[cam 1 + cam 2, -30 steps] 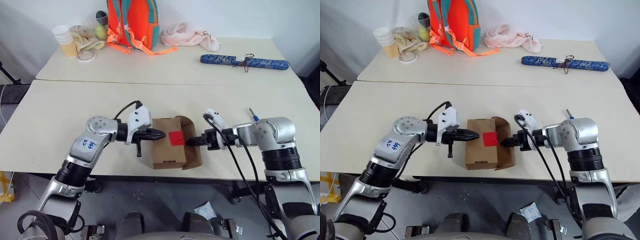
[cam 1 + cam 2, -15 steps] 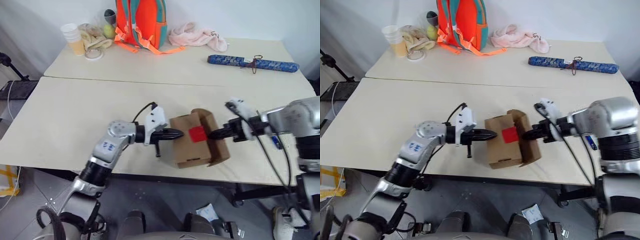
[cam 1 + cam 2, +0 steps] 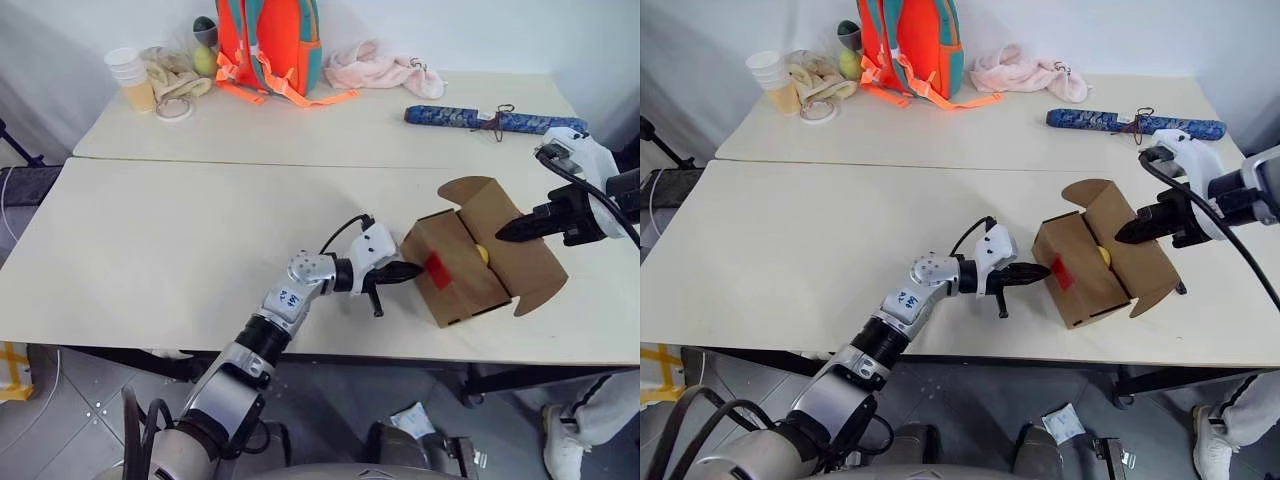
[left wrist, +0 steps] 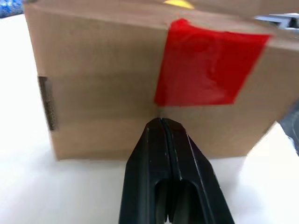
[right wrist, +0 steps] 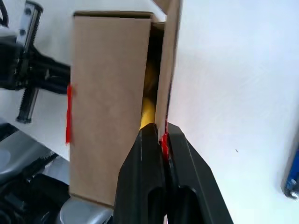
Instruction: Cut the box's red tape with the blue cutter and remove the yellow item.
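**Carton open, right tool pinching lid flap**

The box [image 3: 468,268] sits near the front edge of the table [image 3: 180,230], tilted, with its lid flaps raised. The yellow item [image 3: 482,254] is partly visible inside, between the box body and the raised flap. The red tape [image 4: 210,63] runs over the top edge and down the side wall facing the left tool. The left tool [image 3: 412,269] is clenched with nothing between its fingers, its tips against that wall just below the tape. The right tool [image 3: 503,232] is clamped on the edge of the open flap, where a sliver of red shows between its fingers. A blue patterned roll [image 3: 490,119] lies on the far table, well apart.
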{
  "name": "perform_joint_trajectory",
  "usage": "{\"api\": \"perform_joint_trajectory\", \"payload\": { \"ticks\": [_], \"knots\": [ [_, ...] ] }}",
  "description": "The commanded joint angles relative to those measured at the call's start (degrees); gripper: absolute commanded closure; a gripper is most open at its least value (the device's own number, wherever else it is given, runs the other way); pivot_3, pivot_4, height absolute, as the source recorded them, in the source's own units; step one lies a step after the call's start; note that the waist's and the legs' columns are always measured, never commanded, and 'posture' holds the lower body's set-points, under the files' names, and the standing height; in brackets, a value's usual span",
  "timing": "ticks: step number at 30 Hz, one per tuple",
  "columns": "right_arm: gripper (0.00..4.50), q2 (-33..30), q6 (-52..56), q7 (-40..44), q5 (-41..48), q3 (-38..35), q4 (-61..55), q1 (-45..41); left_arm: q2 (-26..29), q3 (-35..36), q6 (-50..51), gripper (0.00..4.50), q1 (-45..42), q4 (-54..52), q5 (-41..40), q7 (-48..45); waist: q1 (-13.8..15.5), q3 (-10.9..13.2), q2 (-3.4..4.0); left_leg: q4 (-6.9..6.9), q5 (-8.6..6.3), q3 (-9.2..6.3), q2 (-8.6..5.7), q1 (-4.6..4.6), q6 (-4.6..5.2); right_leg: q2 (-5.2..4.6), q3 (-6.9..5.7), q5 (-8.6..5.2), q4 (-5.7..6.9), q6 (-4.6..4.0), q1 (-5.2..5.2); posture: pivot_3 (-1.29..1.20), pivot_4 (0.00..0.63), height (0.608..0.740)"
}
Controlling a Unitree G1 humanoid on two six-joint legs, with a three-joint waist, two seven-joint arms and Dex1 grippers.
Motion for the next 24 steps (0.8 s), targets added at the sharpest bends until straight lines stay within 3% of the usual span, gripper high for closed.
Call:
{"api": "perform_joint_trajectory", "payload": {
  "ticks": [1,6,10,13,19,24],
  "knots": [
    [4.48,-1.29,0.21,-3.15,1.88,0.90,-1.66,-1.93,0.75,1.36,-0.01,4.50,2.86,-4.05,-0.37,0.74,-0.06,0.00,0.00,0.00,0.00,0.00,0.00,0.00,0.00,0.00,0.00,0.00,0.00,0.00,0.00,0.00,0.150,0.740],
    [4.48,0.03,0.21,-8.91,3.36,1.23,0.19,-2.19,7.05,0.80,4.14,4.50,6.76,-12.75,-0.13,-2.26,0.01,0.00,0.01,0.02,0.00,0.00,0.00,-0.01,-0.01,0.00,0.00,0.00,0.01,0.00,-0.01,0.00,0.150,0.740],
    [4.48,1.07,0.21,-13.35,4.17,0.28,1.71,-1.47,12.66,1.07,13.80,4.50,8.07,-26.14,-6.21,-9.23,0.19,0.01,0.01,0.04,-0.01,0.00,0.00,-0.05,-0.01,-0.01,0.00,0.00,0.01,0.00,-0.01,0.00,0.150,0.740],
    [4.48,2.01,0.21,-15.70,4.55,-0.10,3.00,-1.49,13.86,1.68,18.57,4.50,7.01,-31.49,-9.82,-11.08,0.26,0.01,0.01,0.08,-0.01,-0.01,0.00,-0.10,-0.01,-0.02,-0.01,0.00,0.01,0.00,-0.02,0.00,0.150,0.740],
    [4.48,3.58,0.21,-19.78,5.94,-0.79,4.67,-1.01,8.27,2.75,22.90,4.50,-0.08,-32.14,-14.55,-9.52,0.15,0.01,0.01,0.09,-0.01,-0.01,0.01,-0.09,-0.01,-0.01,-0.01,0.00,0.03,0.00,-0.02,0.00,0.150,0.740],
    [4.48,5.34,0.21,-22.97,7.43,-1.67,5.82,-0.87,3.34,-0.93,19.43,4.50,-5.61,-23.42,-10.68,-8.68,0.11,0.01,0.01,0.08,-0.01,0.01,0.00,-0.08,-0.01,0.01,-0.02,0.00,0.02,0.00,-0.02,0.00,0.150,0.740]
  ]
}}
